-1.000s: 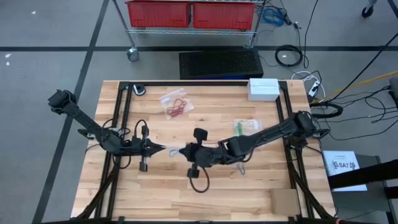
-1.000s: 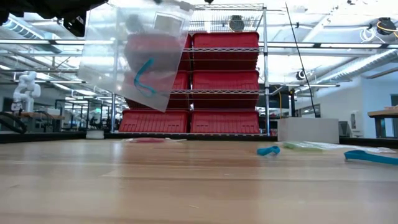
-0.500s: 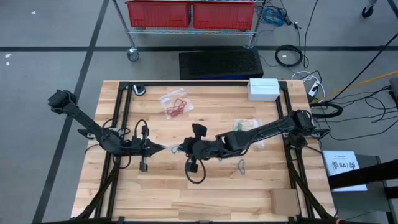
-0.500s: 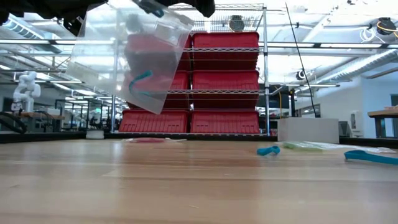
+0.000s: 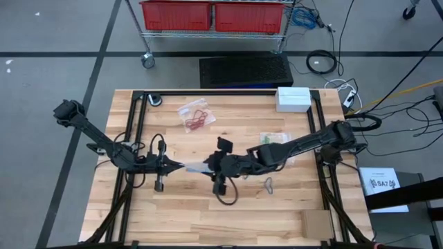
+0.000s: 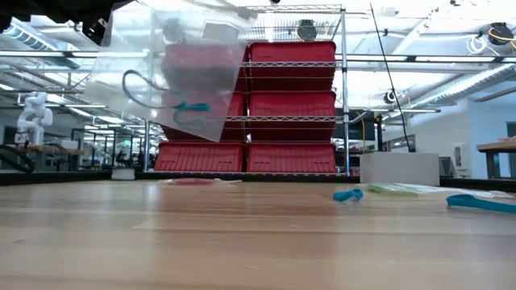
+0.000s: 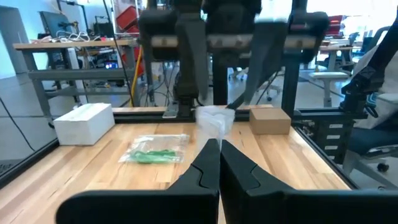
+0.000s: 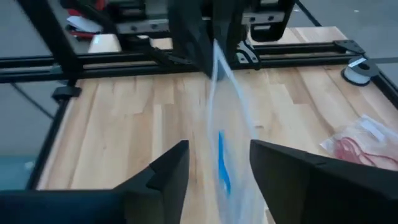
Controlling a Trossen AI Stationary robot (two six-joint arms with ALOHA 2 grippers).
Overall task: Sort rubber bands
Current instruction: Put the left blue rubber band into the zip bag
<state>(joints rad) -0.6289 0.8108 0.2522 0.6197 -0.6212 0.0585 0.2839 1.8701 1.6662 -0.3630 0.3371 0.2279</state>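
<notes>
Blue rubber band point(image 6: 192, 107) inside held bag point(image 6: 161, 72)

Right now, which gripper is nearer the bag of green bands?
The right. The right gripper sits mid-table, with its arm passing right beside the green bag. The left gripper is farther off, toward the table's left side.

Up top in the overhead shot, two red bins point(image 5: 211, 15) sit side by side on a wire shelving cart point(image 5: 149, 43), a black mat point(image 5: 246, 70) on the floor just below them. On the wooden tabletop point(image 5: 187, 218), a white box point(image 5: 293, 98) rests at the upper right corner, a brown cardboard piece point(image 5: 316, 224) at the lower right. Right of the tabletop, black cables point(image 5: 408, 111) sprawl across the grey floor, and a white printed sheet point(image 5: 383, 185) lies lower down.
</notes>
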